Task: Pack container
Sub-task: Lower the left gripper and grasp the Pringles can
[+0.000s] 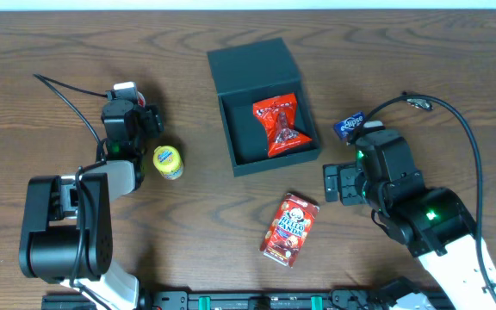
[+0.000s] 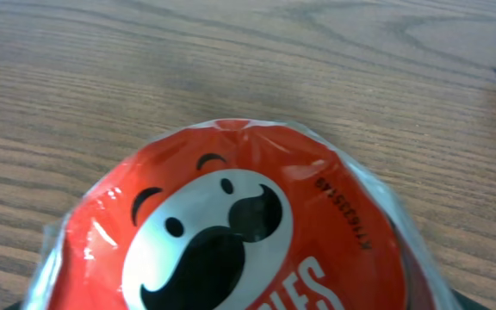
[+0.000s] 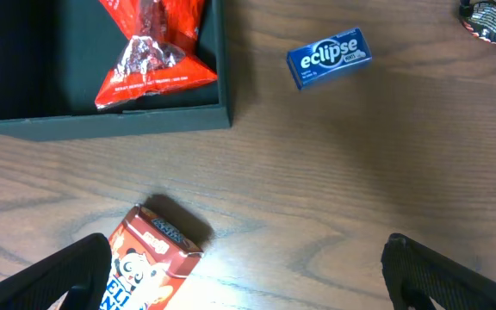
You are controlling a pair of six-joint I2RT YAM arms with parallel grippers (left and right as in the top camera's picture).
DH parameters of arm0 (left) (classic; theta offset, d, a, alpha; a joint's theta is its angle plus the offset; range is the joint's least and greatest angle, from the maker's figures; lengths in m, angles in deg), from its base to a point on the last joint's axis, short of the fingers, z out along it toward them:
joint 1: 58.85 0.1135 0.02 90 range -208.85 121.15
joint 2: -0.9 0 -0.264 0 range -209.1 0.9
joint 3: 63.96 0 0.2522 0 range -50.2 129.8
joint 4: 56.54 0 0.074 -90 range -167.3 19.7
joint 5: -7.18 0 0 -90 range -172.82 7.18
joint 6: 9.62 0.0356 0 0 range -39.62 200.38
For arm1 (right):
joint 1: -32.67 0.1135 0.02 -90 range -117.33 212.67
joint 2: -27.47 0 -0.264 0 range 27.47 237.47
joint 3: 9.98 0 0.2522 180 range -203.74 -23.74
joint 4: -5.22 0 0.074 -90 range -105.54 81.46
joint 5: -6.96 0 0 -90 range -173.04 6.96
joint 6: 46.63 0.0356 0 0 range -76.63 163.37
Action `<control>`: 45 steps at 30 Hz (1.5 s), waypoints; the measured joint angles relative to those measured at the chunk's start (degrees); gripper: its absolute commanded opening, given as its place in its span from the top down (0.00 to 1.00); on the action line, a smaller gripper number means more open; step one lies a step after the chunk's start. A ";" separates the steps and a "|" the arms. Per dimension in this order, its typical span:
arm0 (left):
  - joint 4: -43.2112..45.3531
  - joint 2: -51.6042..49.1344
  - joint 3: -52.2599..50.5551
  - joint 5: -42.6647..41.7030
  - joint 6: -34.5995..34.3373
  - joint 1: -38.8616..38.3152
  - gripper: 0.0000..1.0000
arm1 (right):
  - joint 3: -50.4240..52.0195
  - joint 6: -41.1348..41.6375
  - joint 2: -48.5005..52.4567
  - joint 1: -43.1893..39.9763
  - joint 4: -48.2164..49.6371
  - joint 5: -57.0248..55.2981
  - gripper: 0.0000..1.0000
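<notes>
Container (image 1: 265, 112) — open, centre of table (image 1: 58, 52), to the right of left end effector (image 1: 129, 99); its spread cannot be told, red can (image 2: 231, 224) beneath. Right end effector (image 3: 248, 284) nearer — wide, empty.

Spread over a wooden table (image 1: 455, 52): a small yellow-topped can (image 1: 168, 161) at left, a red foil snack bag (image 1: 280, 126) in the middle, a red Hello Panda box (image 1: 289, 229) lying tilted nearer the front, and a blue Eclipse pack (image 3: 329, 58) at right. Filling the left wrist view from close up: a red Pringles lid (image 2: 231, 224) with the moustached face, under wrinkled clear film.
</notes>
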 measured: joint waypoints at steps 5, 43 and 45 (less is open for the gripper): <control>0.00 0.00 0.00 0.00 0.00 0.00 0.25 | 0.00 0.00 0.00 0.00 0.02 -0.02 0.01; -0.92 0.00 0.46 0.02 -1.70 0.00 0.48 | 0.00 0.00 0.00 0.00 0.02 -1.46 0.01; -0.94 0.00 0.46 0.02 -2.01 0.00 0.53 | 0.00 0.00 0.00 0.00 0.02 -1.53 0.01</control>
